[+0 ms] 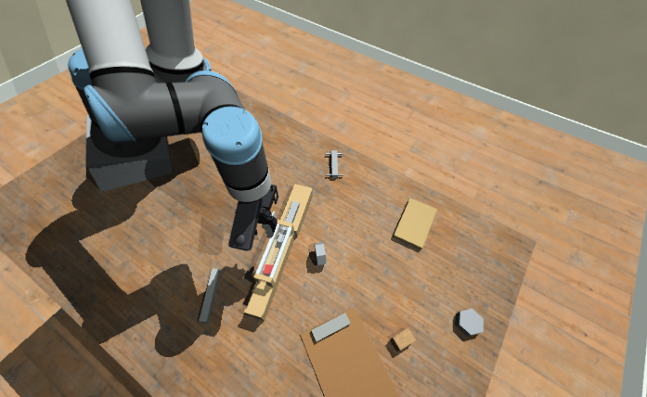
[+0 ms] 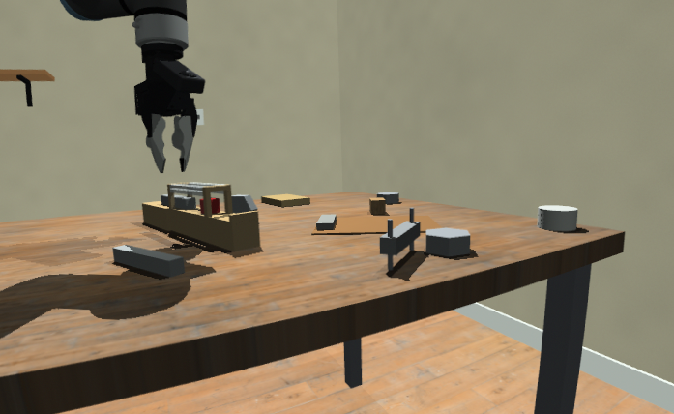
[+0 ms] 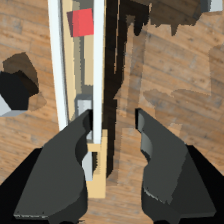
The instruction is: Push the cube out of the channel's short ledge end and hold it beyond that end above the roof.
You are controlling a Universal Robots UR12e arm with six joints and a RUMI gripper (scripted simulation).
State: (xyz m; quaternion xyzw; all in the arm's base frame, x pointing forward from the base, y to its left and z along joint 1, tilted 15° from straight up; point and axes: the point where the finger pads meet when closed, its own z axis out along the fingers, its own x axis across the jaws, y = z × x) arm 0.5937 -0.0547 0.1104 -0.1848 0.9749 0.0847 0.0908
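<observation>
The red cube (image 1: 267,269) (image 2: 213,205) (image 3: 82,22) sits inside the channel (image 1: 289,248) (image 2: 200,225) (image 3: 57,75), a wooden base with pale rails and a barred roof. The cube is close to the channel's nearer end in the top view. A grey piece (image 1: 282,236) (image 3: 82,107) lies inside the channel farther back. My gripper (image 1: 266,219) (image 2: 171,166) (image 3: 113,110) hangs well above the channel's far part, fingers pointing down. They are partly apart and hold nothing. In the wrist view the left finger is over the channel's rail and the gap is over bare table beside it.
A long grey bar (image 1: 208,294) (image 2: 149,260) lies left of the channel. Around it are a small grey block (image 1: 319,252), a pegged grey piece (image 1: 333,164) (image 2: 399,237), a tan plate (image 1: 415,223), a hexagon (image 1: 471,322), a wooden cube (image 1: 403,339) and a cardboard sheet (image 1: 350,364).
</observation>
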